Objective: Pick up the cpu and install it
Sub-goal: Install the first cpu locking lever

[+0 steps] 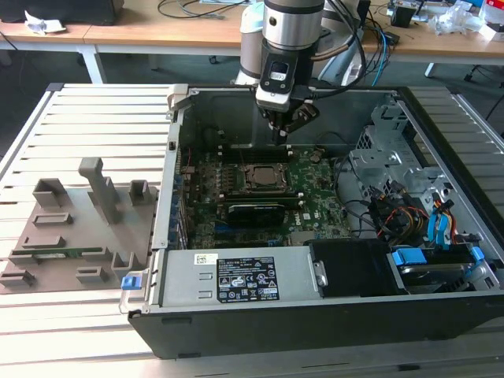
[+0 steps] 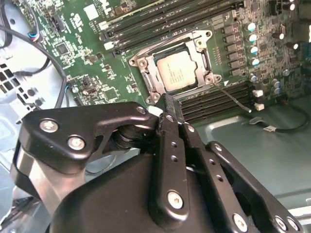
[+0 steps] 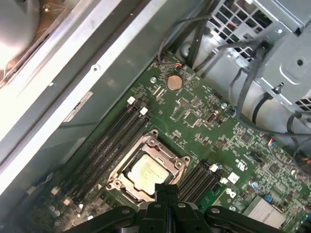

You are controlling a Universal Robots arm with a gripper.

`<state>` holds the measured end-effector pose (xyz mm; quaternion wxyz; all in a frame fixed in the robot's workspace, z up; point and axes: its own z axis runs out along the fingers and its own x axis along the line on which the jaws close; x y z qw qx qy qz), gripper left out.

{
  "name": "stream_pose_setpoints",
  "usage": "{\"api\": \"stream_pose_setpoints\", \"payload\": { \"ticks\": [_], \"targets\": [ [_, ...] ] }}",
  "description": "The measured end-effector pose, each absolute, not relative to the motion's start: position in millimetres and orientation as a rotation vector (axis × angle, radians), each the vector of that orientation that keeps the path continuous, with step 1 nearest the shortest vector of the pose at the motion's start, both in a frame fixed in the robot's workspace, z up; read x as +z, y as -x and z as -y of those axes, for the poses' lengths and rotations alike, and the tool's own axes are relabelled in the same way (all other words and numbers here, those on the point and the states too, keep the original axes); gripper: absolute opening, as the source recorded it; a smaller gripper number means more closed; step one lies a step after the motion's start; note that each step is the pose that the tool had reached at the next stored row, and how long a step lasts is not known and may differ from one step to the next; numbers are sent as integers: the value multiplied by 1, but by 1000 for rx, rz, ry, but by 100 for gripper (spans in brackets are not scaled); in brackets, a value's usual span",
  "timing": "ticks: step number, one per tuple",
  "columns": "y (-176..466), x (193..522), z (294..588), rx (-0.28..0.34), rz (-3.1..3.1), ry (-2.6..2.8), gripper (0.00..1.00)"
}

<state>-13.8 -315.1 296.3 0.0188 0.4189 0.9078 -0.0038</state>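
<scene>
I am seeing gripper (image 1: 278,134) hovering upper centre of exterior view, fingers pressed together, holding nothing; cpu (image 2: 177,72) sitting in socket (image 2: 145,74)

In the first wrist view the gripper (image 3: 167,189) covers one edge of the cpu (image 3: 146,172); in the exterior view the arm (image 1: 293,24) is cut off above, the computer case (image 1: 315,323) at the exterior view's right.

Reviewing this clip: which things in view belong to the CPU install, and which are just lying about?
Belongs to the job:
cpu, lying in the socket frame
motherboard
pincer, hovering over the board, holding nothing

Lying about:
grey fixture tray
black card
coin battery
cables
</scene>
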Motion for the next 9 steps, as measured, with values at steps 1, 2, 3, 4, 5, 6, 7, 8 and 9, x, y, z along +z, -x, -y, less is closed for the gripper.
{"api": "stream_pose_setpoints", "payload": {
  "ticks": [1, 2, 3, 4, 5, 6, 7, 8, 9],
  "targets": [
    [14, 296, 315, -11, -2829, -1277, 11],
    [14, 296, 315, -11, -2841, -1250, 11],
    [14, 296, 315, -11, -2849, -1231, 11],
    [14, 296, 315, -10, -2858, -1211, 11],
    [14, 296, 315, -10, -2868, -1186, 11],
    [14, 296, 315, -9, -2881, -1156, 11],
    [14, 296, 315, -9, -2888, -1138, 11],
    [14, 296, 315, -8, -2896, -1117, 11],
    [14, 296, 315, -8, -2905, -1092, 11]
  ]
}}
